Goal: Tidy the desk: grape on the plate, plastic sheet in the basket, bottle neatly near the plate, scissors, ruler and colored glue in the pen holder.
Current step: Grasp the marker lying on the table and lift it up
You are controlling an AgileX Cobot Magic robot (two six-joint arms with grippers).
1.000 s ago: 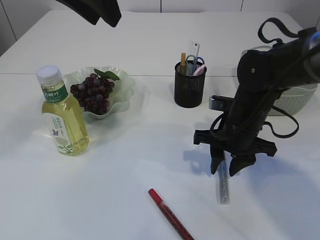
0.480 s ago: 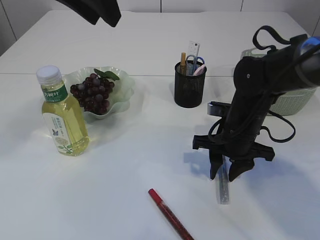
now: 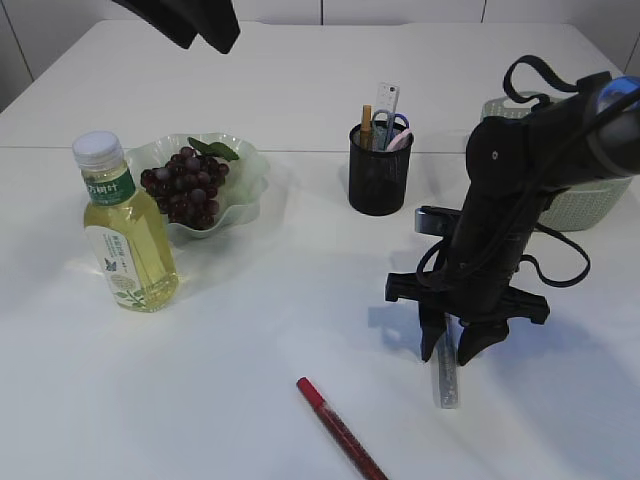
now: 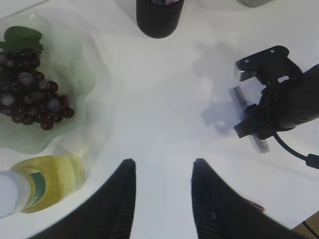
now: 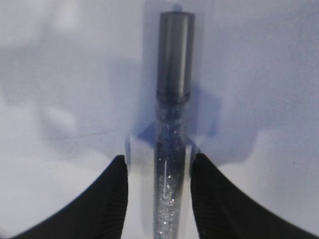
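Observation:
A silver glitter glue tube (image 3: 445,378) with a dark cap lies on the table; in the right wrist view the glue tube (image 5: 172,149) runs straight between the fingers. My right gripper (image 3: 454,350) is open, low over the tube, one finger on each side, not touching it. A red glue pen (image 3: 340,428) lies at the front. Grapes (image 3: 186,186) sit on the pale green plate (image 3: 250,170). The bottle (image 3: 125,230) of yellow drink stands left of the plate. The black mesh pen holder (image 3: 380,168) holds scissors and a ruler. My left gripper (image 4: 162,172) is open and empty, high above the table.
A pale green basket (image 3: 590,200) stands at the far right behind the right arm. The left arm (image 3: 190,20) hangs at the top left. In the left wrist view the pen holder (image 4: 159,17) is at the top edge and the right arm (image 4: 284,99) at the right.
My right gripper has come down a little over the glitter glue tube. Everything else stays still.

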